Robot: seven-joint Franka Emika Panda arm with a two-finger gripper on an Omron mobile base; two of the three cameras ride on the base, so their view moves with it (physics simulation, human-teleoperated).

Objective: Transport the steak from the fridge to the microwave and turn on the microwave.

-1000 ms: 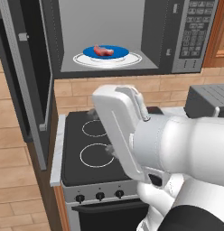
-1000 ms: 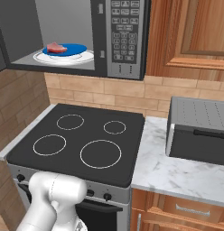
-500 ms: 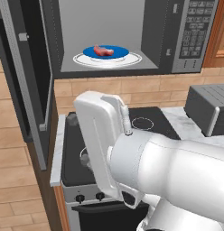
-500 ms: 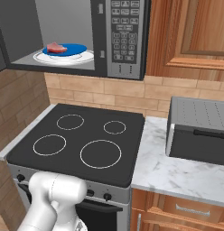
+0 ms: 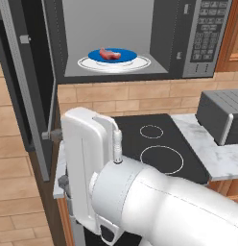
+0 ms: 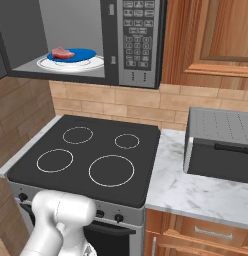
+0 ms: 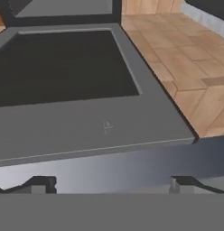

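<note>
Fingers (image 7: pixel 109 184) spread wide, empty; microwave (image 6: pixel 118 45) keypad writing too small to read.

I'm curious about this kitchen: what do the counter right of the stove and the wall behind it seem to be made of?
The counter looks like polished white marble, judging by its grey veining. The wall looks like matte tan brick or tile, with darker grout lines between courses.

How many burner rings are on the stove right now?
4, all clear in the right base view: back left, back right, front left, front right. None seem hidden.
</note>
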